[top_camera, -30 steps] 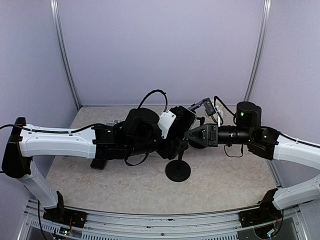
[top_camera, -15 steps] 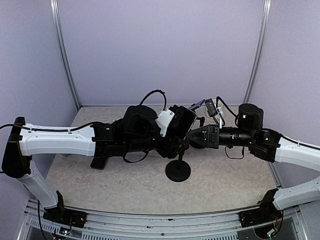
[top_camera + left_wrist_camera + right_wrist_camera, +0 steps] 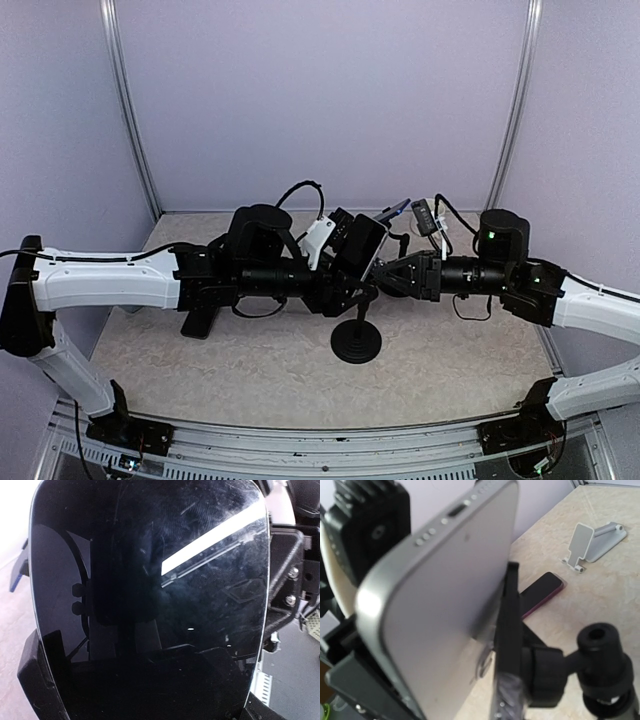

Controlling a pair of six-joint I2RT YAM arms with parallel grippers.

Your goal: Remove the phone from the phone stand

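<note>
Left gripper (image 3: 350, 265) is clamped across the phone (image 3: 150, 580), one finger on each long edge. You'll find the phone above the phone stand (image 3: 356, 344), just beside the cradle plate (image 3: 507, 640), its top leaning away. Right gripper (image 3: 386, 277) is at the stand's head; you cannot tell how far it is open, or whether it holds anything.

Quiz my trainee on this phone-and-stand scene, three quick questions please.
1. True or false: the black round-based phone stand stands upright on the beige table.
2. Which holds the silver-backed, black-screened phone? A) left gripper B) right gripper C) neither.
3. Right wrist view: what lies flat near the white folding stand?
Key: 1 true; 2 A; 3 a dark, magenta-edged second phone.
</note>
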